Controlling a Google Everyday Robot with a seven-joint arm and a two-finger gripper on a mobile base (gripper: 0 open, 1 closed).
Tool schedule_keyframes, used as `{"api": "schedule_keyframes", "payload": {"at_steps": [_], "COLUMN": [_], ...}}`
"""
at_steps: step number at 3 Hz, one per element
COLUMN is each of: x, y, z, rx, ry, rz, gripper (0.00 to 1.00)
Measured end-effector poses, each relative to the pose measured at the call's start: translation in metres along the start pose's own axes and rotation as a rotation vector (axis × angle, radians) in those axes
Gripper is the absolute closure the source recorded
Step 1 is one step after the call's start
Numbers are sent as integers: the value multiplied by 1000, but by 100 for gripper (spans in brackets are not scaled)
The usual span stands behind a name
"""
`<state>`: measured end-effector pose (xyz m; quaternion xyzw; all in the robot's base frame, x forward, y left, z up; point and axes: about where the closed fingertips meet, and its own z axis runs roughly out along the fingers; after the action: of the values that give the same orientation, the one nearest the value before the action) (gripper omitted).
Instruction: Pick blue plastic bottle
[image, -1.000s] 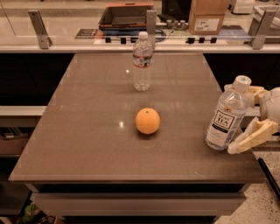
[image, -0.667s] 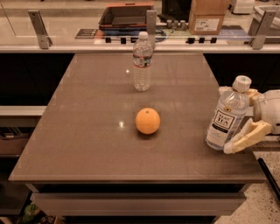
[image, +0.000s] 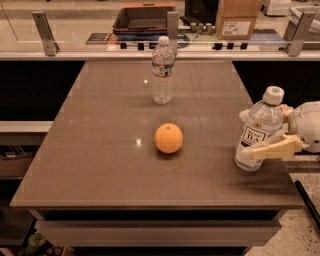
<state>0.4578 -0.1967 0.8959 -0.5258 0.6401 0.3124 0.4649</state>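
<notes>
The blue plastic bottle (image: 260, 125), wide and clear with a white cap and a white label, stands slightly tilted near the right edge of the table (image: 100, 150). My gripper (image: 248, 135) reaches in from the right and is closing on it. One cream finger (image: 272, 148) lies across the bottle's lower front, and the tip of the other shows behind its shoulder. The bottle's base still rests on the table.
An orange (image: 168, 138) sits at the table's middle. A slimmer ribbed clear bottle (image: 162, 70) with a red-and-white label stands at the far middle. Behind the table runs a counter with a dark tray (image: 142, 19) and a cardboard box (image: 236, 20).
The near finger has swung left from beside the bottle to across its front, closing on it. The bottle leans a little less. The orange and the far bottle have not moved.
</notes>
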Motion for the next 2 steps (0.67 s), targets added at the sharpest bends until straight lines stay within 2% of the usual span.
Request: {"api": "schedule_keyframes", "payload": {"at_steps": [2], "x": [-2], "y": [1], "z": [4], "rx": [-7], "ry": [-1], "rz": [-4], "gripper": [88]}}
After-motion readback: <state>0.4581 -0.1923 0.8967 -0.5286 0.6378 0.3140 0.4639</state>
